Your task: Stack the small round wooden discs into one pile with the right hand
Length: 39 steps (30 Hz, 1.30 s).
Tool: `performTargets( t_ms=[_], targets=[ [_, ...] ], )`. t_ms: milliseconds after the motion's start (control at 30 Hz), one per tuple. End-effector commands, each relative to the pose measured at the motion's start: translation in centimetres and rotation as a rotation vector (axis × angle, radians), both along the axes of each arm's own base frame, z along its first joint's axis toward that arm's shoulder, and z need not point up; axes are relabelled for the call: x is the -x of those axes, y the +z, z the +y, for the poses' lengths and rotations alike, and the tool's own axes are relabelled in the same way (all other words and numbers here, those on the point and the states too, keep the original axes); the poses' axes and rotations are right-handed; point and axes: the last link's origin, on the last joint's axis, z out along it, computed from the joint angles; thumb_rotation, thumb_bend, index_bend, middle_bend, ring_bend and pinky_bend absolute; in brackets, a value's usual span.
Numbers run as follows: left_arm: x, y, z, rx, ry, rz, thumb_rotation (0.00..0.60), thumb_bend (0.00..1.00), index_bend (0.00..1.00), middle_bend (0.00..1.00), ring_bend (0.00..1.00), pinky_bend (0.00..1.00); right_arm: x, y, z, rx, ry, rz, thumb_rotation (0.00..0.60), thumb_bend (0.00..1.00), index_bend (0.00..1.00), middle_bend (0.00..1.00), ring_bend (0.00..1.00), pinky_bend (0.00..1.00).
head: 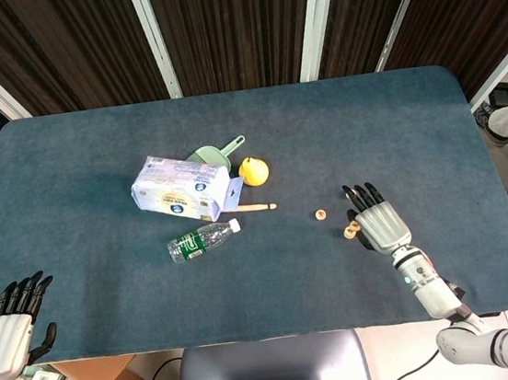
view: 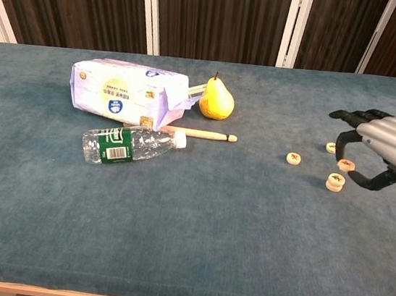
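The right hand (view: 384,147) hangs just above the table (head: 92,154), not far from its right edge. Between its thumb and a finger it pinches one small wooden disc (view: 346,165), so this hand is holding something. The disc is lifted off the cloth, and that looks like the way to carry it over to another disc and set it on top.

A stack of two discs stands on the table just below and in front of the held one. It is the nearest, so it is probably where the pile will grow. Another disc (view: 332,147) lies a bit farther back, partly behind the fingers. One more disc (view: 294,158) lies more toward the middle of the table, apart from the others. None of the other discs is stacked yet.

Farther toward the middle lie things that are not part of the job. A wooden stick (view: 198,133) lies flat beside a plastic bottle (view: 131,143) on its side. Behind them sit a yellow pear (view: 217,100) and a pale purple bag (view: 126,92). A green scoop (head: 214,152) pokes out behind the bag.

The left hand (head: 9,322) hovers over the table, near its front left corner. Its fingers are apart and it holds nothing. It stays out of the way because the job is for the right hand.
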Motion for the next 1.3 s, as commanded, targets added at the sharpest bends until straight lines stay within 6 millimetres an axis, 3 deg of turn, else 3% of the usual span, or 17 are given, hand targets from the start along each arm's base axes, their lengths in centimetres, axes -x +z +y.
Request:
performTargets(
  t_ms=[33, 467, 767, 933, 1300],
  targets=[
    [0.0, 0.0, 0.0, -0.001, 0.001, -0.001, 0.6, 0.5, 0.0, 0.0, 0.0, 0.0, -0.2, -0.8, -0.1, -0.011, -0.004, 0.008, 0.6, 0.56, 0.62, 0.0, 0.0, 0.0],
    [0.0, 0.2, -0.1, 0.0, -0.003, -0.011, 0.6, 0.5, 0.0, 0.0, 0.0, 0.0, 0.2, -1.2, 0.2, -0.01, -0.001, 0.027, 0.6, 0.56, 0.6, 0.0, 0.0, 0.0],
    [-0.1, 0.3, -0.1, 0.001, -0.001, -0.019, 0.6, 0.5, 0.0, 0.0, 0.0, 0.0, 0.1, -1.2, 0.0, -0.012, -0.009, 0.027, 0.6, 0.57, 0.53, 0.0, 0.0, 0.0],
    [0.0, 0.3, -0.2, 0.008, -0.003, -0.024, 0.6, 0.5, 0.0, 0.0, 0.0, 0.0, 0.1, -1.1, 0.2, -0.014, -0.007, 0.033, 0.6, 0.56, 0.43, 0.0, 0.0, 0.0],
    [0.0, 0.4, -0.2, 0.0, 0.0, -0.022, 0.6, 0.5, 0.0, 0.0, 0.0, 0.0, -0.3, 0.0, -0.1, 0.026, -0.014, -0.018, 0.6, 0.56, 0.4, 0.01, 0.0, 0.0]
  ],
)
